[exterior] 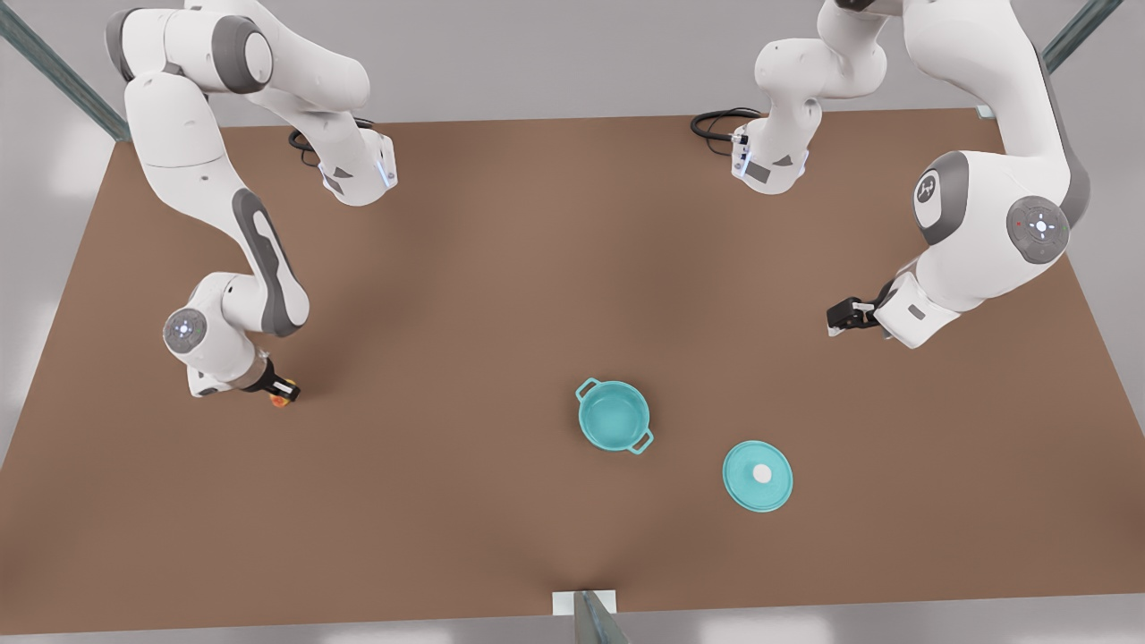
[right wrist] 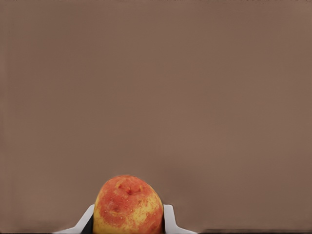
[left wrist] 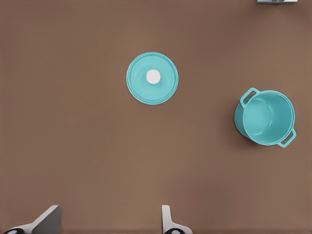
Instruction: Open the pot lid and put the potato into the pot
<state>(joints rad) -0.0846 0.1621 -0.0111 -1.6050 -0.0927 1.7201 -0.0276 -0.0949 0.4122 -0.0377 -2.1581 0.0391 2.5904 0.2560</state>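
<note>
The potato is a little oval lump, yellow with orange-red patches. The right gripper squeezes it between its two fingers, low over the brown table at the front view's left. The teal pot stands open — its flat lid with the white knob lies just beside it. The left gripper hangs up high with fingers spread wide, holding nothing.

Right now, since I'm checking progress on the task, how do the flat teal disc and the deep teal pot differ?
The flat round teal pot lid with a white knob lies on the brown table; the deep teal pot stands open and empty beside it, apart. The lid is flat, while the pot is deep with two loop handles. Both share the teal colour and similar width.
</note>
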